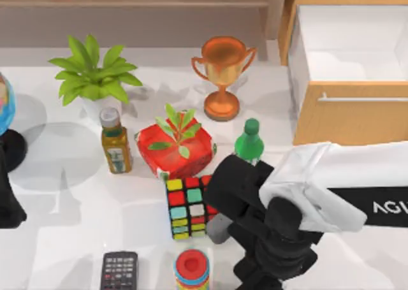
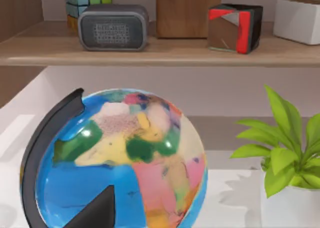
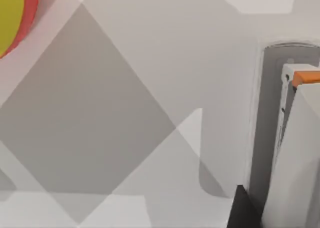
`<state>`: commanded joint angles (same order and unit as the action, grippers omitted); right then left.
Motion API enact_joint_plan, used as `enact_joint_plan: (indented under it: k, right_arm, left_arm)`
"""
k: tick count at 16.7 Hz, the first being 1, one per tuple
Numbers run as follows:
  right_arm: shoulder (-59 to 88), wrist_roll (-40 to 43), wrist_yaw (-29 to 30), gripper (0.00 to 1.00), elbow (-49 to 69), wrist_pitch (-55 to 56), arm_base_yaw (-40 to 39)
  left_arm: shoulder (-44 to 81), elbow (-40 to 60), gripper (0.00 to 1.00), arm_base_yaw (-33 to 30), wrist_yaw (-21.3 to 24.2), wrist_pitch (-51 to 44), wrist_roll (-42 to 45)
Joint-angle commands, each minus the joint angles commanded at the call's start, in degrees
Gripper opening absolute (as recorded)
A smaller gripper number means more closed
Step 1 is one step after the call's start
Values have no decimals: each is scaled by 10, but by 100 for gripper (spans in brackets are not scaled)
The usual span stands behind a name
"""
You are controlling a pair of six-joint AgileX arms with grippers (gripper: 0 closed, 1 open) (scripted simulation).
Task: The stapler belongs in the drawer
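Right gripper (image 1: 220, 229), lowered just beside the multicoloured puzzle cube (image 1: 188, 207), hangs over the small whitish-grey wedge-shaped stapler (image 3: 295, 153); whether its fingers are spread or pinching I cannot tell. A grey end of the stapler peeks out from under the wrist on the cube's right, its long axis hard to read from above. From the cube, the light tan wooden drawer (image 1: 347, 115) stands open well apart toward the back right, and the left arm (image 1: 7, 194) is parked far left, so the right arm is nearer.
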<state>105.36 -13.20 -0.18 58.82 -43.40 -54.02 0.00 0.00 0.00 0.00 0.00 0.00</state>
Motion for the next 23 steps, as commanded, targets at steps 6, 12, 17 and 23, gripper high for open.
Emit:
enact_joint_plan:
  k: [6,12,17,23]
  right_arm:
    - [-7,11,7,0,-14,4,17]
    - [-36,18,25,0,-30,-1,57]
    - [-34,10,16,0,-4,-41,52]
    - [-34,1,0,0,35,-69,1]
  left_arm:
    - [0,0,100,0,0,0,0]
    - [0,0,100,0,0,0,0]
    - [0,0,100,0,0,0,0]
    - [0,0,100,0,0,0,0]
